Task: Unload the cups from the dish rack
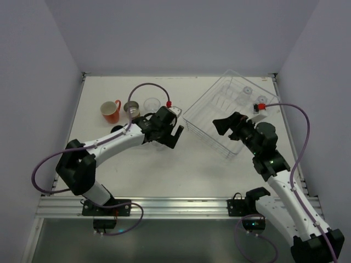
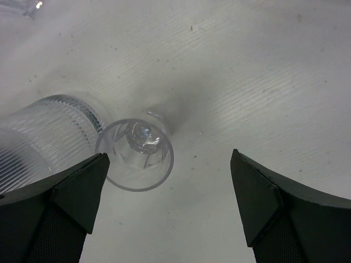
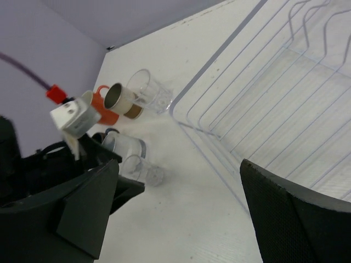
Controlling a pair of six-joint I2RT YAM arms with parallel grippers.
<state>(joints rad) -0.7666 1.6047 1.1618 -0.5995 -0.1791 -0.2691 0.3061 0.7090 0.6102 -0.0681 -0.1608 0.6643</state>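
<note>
Both claws released: left gripper point(image 2: 169, 178) above a small clear tumbler point(image 2: 134, 156), upright, mouth up; right gripper point(image 3: 180, 175) by the far-right corner's white wire rack point(image 1: 216, 107).

A flat white rectangular tabletop point(image 1: 208, 170) fills the middle of the top view. In the left wrist view its surface shows fine ribbing and small dark specks. Plain pale lilac walls point(image 1: 181, 33) stand along its far, left and right edges, while a silver slotted aluminium rail point(image 1: 181, 205) crosses the lower frame along the near edge, above a dark grey-green surface point(image 1: 181, 241).
</note>
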